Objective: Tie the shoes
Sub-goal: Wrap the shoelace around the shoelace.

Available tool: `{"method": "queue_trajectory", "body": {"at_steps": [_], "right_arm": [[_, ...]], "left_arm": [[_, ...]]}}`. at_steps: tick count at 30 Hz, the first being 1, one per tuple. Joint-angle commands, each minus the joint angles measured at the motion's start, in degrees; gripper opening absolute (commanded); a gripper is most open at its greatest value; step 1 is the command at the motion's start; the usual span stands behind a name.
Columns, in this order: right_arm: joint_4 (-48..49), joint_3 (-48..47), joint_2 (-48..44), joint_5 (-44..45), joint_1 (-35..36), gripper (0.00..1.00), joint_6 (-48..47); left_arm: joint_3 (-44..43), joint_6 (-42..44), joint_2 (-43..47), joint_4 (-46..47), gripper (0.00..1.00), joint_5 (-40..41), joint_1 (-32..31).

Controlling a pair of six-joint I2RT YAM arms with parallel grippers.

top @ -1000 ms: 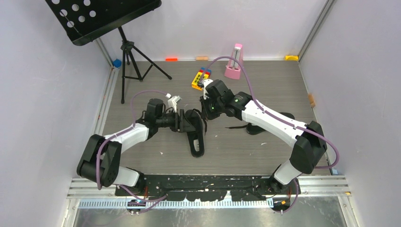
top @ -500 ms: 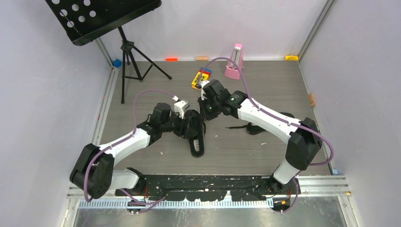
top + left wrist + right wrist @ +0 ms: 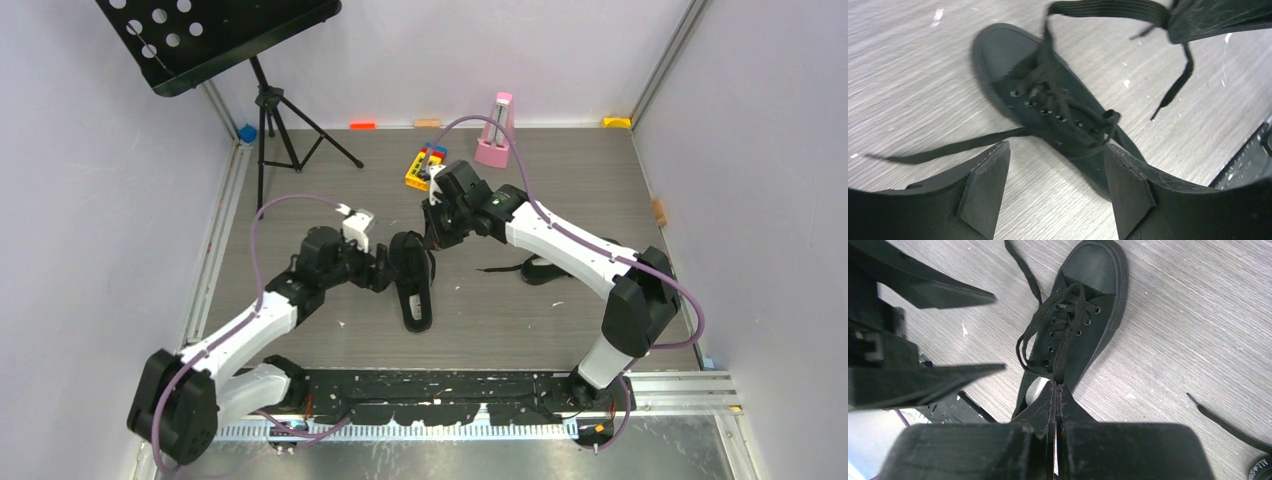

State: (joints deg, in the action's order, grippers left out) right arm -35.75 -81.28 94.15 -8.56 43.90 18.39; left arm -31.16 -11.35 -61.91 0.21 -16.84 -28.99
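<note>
One black shoe (image 3: pixel 416 298) lies mid-table, toe to the far side, its laces loose. My right gripper (image 3: pixel 432 232) hangs over its toe end, shut on one black lace (image 3: pixel 1064 347) that it holds up slack, in a bent loop above the shoe. My left gripper (image 3: pixel 398 264) is open and empty just left of the shoe (image 3: pixel 1048 105), with the other lace (image 3: pixel 948 147) trailing on the floor beside its left finger (image 3: pixel 983 190). In the right wrist view the gripper (image 3: pixel 1057 386) pinches the lace above the shoe (image 3: pixel 1088 315). The second shoe (image 3: pixel 540 270) lies to the right, partly hidden under my right arm.
A black music stand (image 3: pixel 215 30) on a tripod (image 3: pixel 275 125) stands at the back left. A pink metronome (image 3: pixel 495 135) and a yellow, red and blue block toy (image 3: pixel 425 165) sit at the back middle. Small blocks line the back wall.
My left arm has swung its elbow left and toward the near edge while its gripper stays beside the shoe. My right gripper has barely moved and keeps hold of the lace.
</note>
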Motion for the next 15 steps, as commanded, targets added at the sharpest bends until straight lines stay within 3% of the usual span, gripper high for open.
{"method": "queue_trajectory", "body": {"at_steps": [1,6,15], "right_arm": [[-0.17,-1.05,-0.73,-3.57,-2.22,0.0,-0.26],[-0.16,-0.82,-0.69,-4.63,-3.18,0.0,-0.77],[0.01,-0.89,-0.52,-5.42,-3.31,0.0,0.39]], "left_arm": [[2.9,-1.59,6.38,2.28,0.71,-2.62,3.41],[2.16,0.25,3.58,-0.02,0.69,2.09,3.42],[-6.46,3.95,-10.53,-5.96,0.66,-1.04,3.29]]}}
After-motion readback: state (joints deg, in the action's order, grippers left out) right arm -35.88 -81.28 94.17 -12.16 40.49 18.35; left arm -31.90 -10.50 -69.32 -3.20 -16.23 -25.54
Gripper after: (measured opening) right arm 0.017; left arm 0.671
